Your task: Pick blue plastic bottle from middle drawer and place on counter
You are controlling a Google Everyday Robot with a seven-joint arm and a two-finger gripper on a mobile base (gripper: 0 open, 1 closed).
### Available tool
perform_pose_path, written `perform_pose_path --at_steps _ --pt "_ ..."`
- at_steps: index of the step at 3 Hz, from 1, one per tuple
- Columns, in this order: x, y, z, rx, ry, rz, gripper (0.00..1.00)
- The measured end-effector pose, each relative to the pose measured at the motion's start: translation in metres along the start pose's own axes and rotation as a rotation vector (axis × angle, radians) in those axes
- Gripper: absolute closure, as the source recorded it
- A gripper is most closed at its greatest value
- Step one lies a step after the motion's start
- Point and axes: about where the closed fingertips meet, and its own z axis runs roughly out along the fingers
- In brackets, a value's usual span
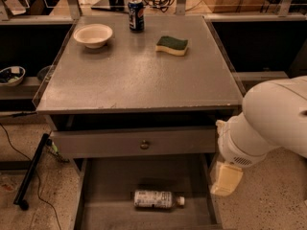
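The blue plastic bottle (157, 199) lies on its side on the bare floor of the open middle drawer (103, 190), with its white cap pointing right. The grey speckled counter (139, 75) is above it. My white arm comes in from the right. The gripper (225, 179) hangs at its cream-coloured end beside the drawer's right wall, to the right of the bottle and a little above it, not touching it.
On the counter stand a white bowl (93, 35) at the back left, a dark blue Pepsi can (136, 15) at the back and a green-yellow sponge (172, 45). A closed drawer front with a round knob (144, 144) sits above the open drawer. Cables (29, 171) lie on the floor to the left.
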Motion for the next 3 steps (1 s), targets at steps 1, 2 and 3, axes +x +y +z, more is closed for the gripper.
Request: perform_pose_path --at_steps 1,2,3 --pt "-0.003 0.009 0.009 -0.03 -0.031 -0.003 0.0" --pt "-0.034 0.043 0.065 -0.11 -0.087 -0.037 0.0" --pt "-0.034 0.043 0.065 -0.11 -0.087 -0.037 0.0"
